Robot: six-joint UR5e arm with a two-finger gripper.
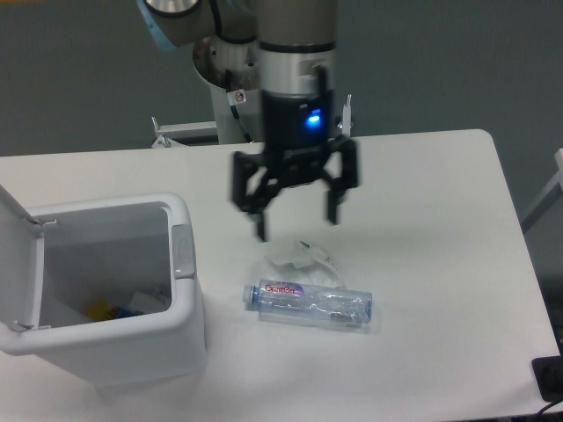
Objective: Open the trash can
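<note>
On my screen the trash can (pixel 114 299) sat at the table's (pixel 422 220) near left corner, and it was open: its flat white lid (pixel 19 255) stood swung up on the far left side, edge-on to the camera. Through the mouth I could see the white inner walls and a few scraps at the bottom, 1 of them yellow, too small for me to identify. The grey push-button (pixel 183 251) showed on the right rim, with nothing touching it.

To the right of the bin, a clear plastic bottle (pixel 308 304) with a red-lettered label lay on its side on the tabletop. A crumpled bit of white wrapper (pixel 299 256) rested just behind it.

The gripper (pixel 297 224) hung above that wrapper, well apart from the bin, its 2 black fingers (pixel 334 189) spread wide and holding nothing. A blue light (pixel 309 120) glowed on its wrist, and the picture of the arm was slightly blurred.
</note>
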